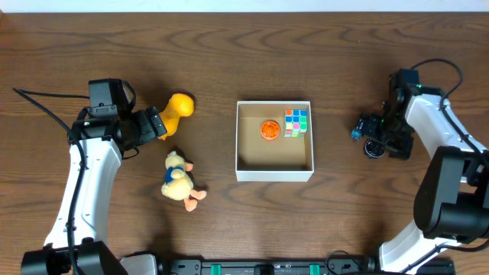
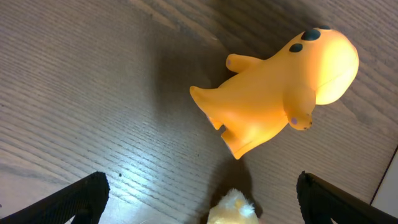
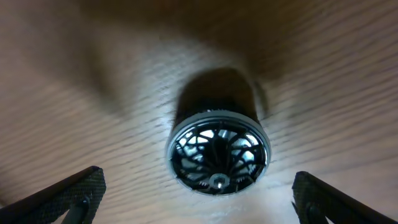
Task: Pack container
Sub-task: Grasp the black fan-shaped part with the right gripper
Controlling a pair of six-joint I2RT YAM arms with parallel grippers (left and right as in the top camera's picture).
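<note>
On the surface [image 1: 221,53] the box [image 1: 274,176] held a ball [image 1: 269,130] and cube [image 1: 296,122]; a yellow figure [image 1: 177,109], plush duck [image 1: 178,181] and black wheel [image 1: 373,148] lay unpacked, both arms' jaws open, empty.

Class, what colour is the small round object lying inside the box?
The round object is orange, best seen in the overhead view.

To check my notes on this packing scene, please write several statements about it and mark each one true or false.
The multicoloured puzzle cube lies inside the shallow square cardboard box with white walls. True.
The yellow plush duck is in that box too. False: it lies on the wooden table, left of the box.
The left hand grips the smooth yellow plastic figure. False: it is open, holding nothing.
The right hand is open above a round black wheel-like part. True.
</note>
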